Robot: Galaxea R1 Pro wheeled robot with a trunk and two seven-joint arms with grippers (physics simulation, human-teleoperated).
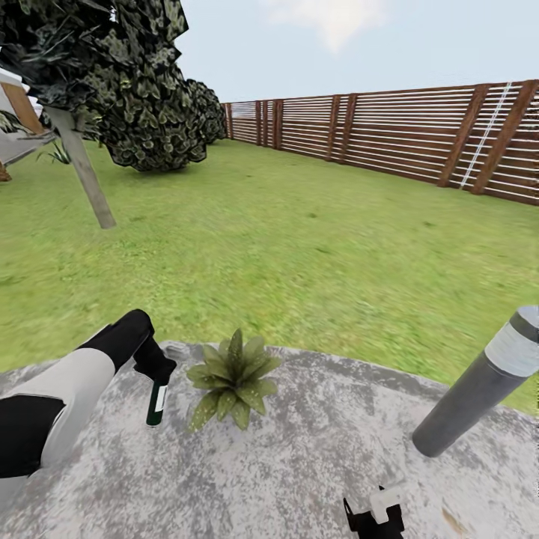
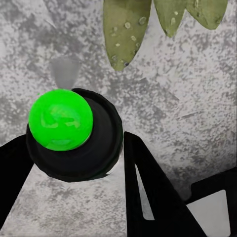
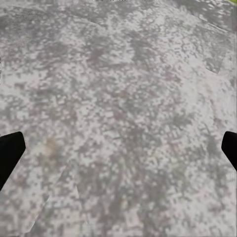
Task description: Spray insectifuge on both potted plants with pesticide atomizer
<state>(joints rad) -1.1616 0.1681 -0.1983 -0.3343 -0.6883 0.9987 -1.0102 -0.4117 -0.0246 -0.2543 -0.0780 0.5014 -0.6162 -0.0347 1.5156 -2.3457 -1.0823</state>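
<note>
One potted plant (image 1: pixel 232 378), a low rosette of pointed green leaves, stands near the far edge of the grey patio (image 1: pixel 299 457). Just to its left, the pesticide atomizer (image 1: pixel 156 404) hangs upright, a small dark green bottle with a pale label. My left gripper (image 1: pixel 155 372) is shut on its top. In the left wrist view the atomizer (image 2: pixel 74 133) is a round black body with a bright green knob between the black fingers (image 2: pixel 148 192). Leaves (image 2: pixel 126 29) dotted with droplets hang just beyond it. My right gripper (image 1: pixel 374 516) is low over bare paving, open and holding nothing.
A grey bollard lamp (image 1: pixel 479 389) leans at the patio's right edge. Green lawn (image 1: pixel 299 239) stretches beyond to a brown slatted fence (image 1: pixel 389 135). A slanted pale trunk (image 1: pixel 86 176) and a big dark bush (image 1: pixel 150 112) stand at the far left.
</note>
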